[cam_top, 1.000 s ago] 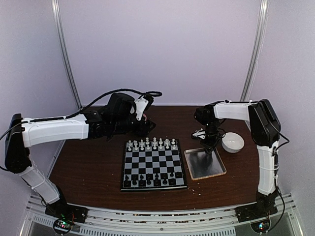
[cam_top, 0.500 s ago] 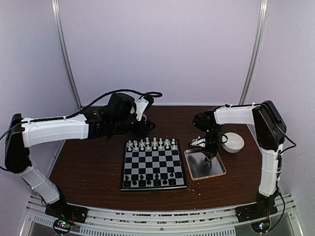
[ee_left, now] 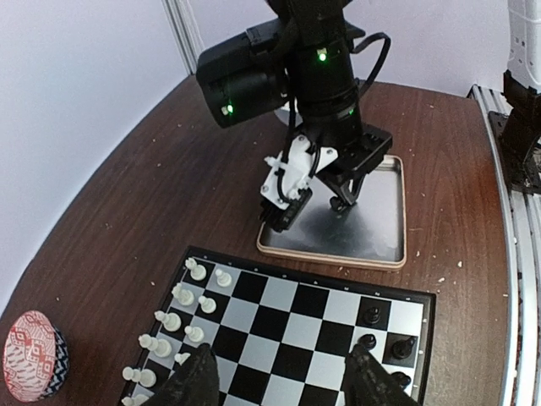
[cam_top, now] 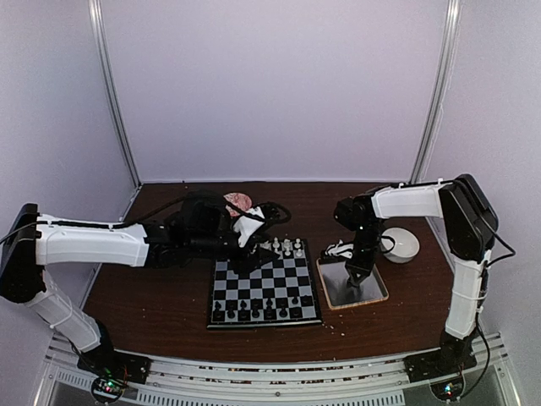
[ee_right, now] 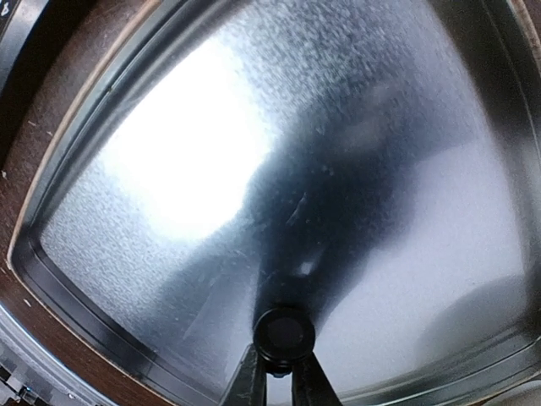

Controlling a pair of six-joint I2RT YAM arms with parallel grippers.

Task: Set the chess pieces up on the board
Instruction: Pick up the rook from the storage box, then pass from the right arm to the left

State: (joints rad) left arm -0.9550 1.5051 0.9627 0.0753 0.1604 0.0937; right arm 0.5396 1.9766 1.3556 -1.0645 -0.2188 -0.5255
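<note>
the chess pieces (ee_left: 172, 321) stand on the board (cam_top: 264, 283) in two camps: the white ones along the far edge as the top camera sees it, the black pieces (ee_left: 402, 347) along the near edge. the board lies flat on the brown table (cam_top: 152, 288), in front of and between my two arms, with pale crumbs scattered about it.

my left claw (ee_left: 283, 385) hangs over the far part of the board and hides some of the white rows from the top camera. its fingers (ee_left: 199, 381) stand apart with nothing between them, only chequered squares showing below.

my right claw (ee_right: 279, 370) is down over the wooden-rimmed metal tray (ee_left: 376, 216), which sits just beside the board's right edge. its fingertips are pinched on one small black piece (ee_right: 285, 332), seen from above as a dark round top against the tray's shiny floor. i cannot tell whether the piece touches the floor or hangs just over it, nor which kind of piece it is.

a white bowl (cam_top: 399, 244) sits on the table beyond the tray, to the right. a red patterned bowl (ee_left: 30, 355) sits beyond the board's far left corner.
</note>
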